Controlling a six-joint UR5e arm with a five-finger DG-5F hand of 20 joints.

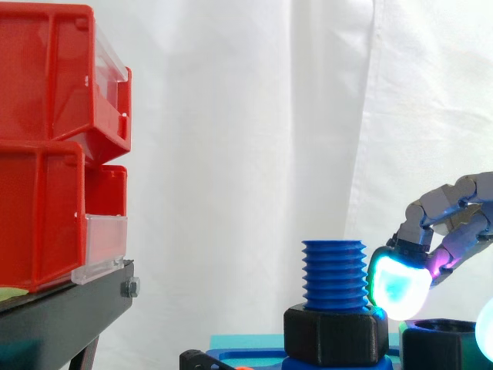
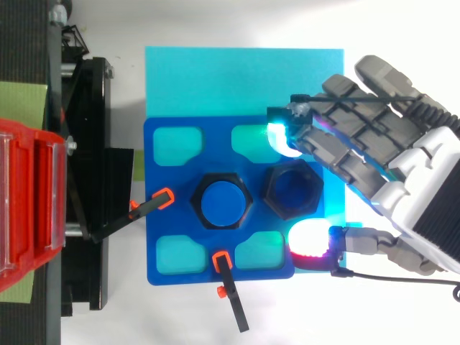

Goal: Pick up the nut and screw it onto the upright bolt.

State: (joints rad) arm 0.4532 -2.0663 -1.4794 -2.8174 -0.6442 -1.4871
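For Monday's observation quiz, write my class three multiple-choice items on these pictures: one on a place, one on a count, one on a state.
1. Where is the loose nut? A on top of the bolt; B on the blue plate beside the bolt; C lifted in the hand.
2. How many black nuts are there? A one; B four; C two.
3. How does the bolt stand? A upright, a nut round its base; B on its side; C tilted in the hand.

1 B: it rests on the plate, between bolt and hand.
2 C: one loose, one threaded nut on the bolt.
3 A: the side view shows its thread rising straight from that nut.
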